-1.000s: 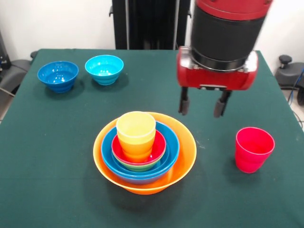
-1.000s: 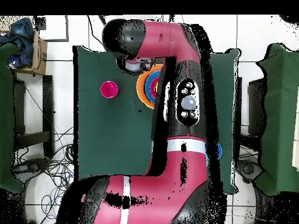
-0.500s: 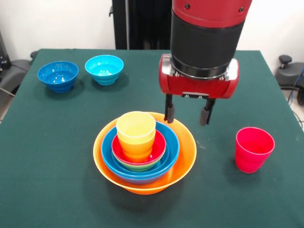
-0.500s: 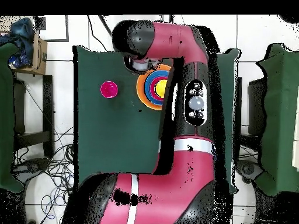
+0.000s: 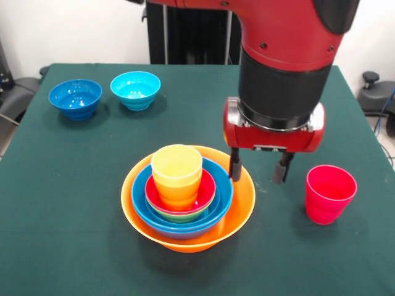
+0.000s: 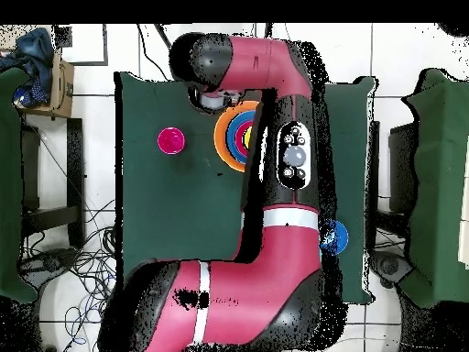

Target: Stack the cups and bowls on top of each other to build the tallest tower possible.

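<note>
The big green cloth table (image 5: pixel 74 185) has lots of bare room near its edges. In the middle sits the tower (image 5: pixel 187 200): a very big shiny orange plastic bowl (image 5: pixel 244 203) holding smaller bowls and a yellow plastic cup (image 5: pixel 177 176). The red and black gripper (image 5: pixel 258 169) hangs beside the orange rim, jaws apart, holding nothing. The small red plastic cup (image 5: pixel 329 193) stands alone nearby. It looks light, stiff and slippery, so pinching its rim seems best.
</note>
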